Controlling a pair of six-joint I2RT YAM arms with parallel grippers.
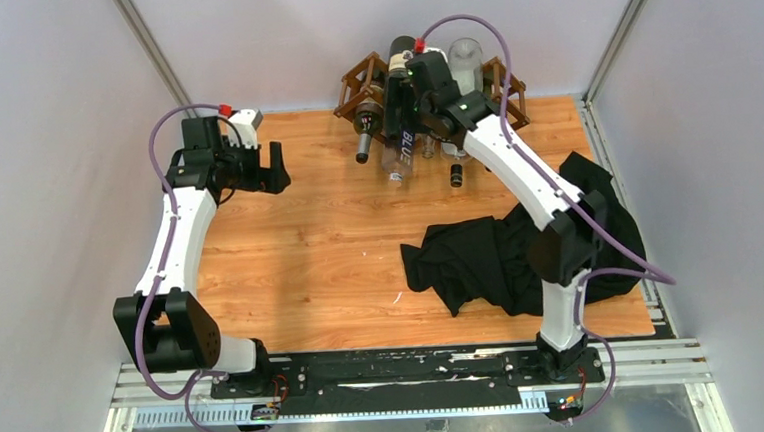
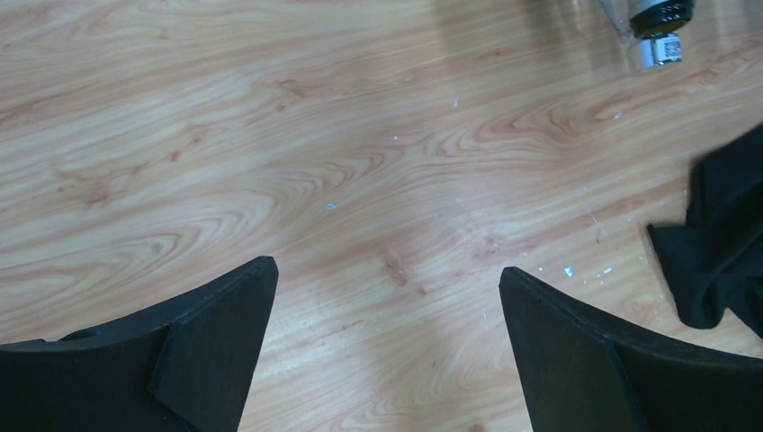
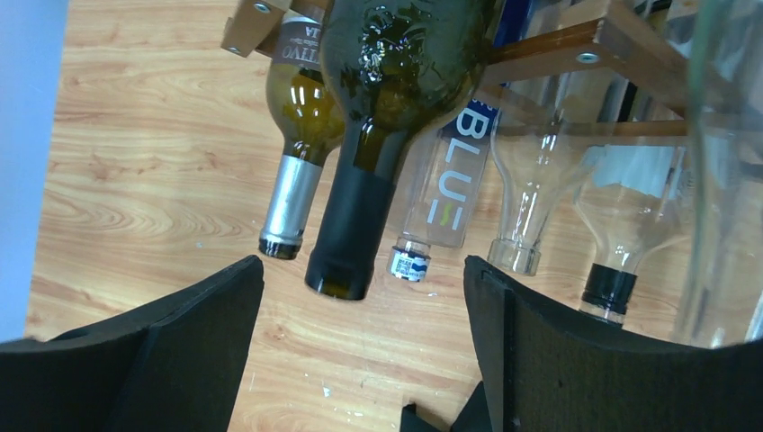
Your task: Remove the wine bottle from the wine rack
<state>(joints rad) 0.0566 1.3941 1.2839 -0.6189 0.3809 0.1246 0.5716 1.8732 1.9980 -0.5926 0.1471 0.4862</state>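
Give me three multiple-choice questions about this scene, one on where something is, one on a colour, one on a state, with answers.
1. The wine rack stands at the table's: A near edge; B far edge; C left edge.
2. The cloth is: A white; B red; C black.
3. The left gripper is: A open; B shut; C holding the cloth.
Answers: 1 B, it sits at the top of the overhead view; 2 C, a dark heap on the wood; 3 A, its jaws stand wide over bare wood.

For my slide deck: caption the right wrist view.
Open right gripper faces dark green bottle neck jutting from the wine rack.
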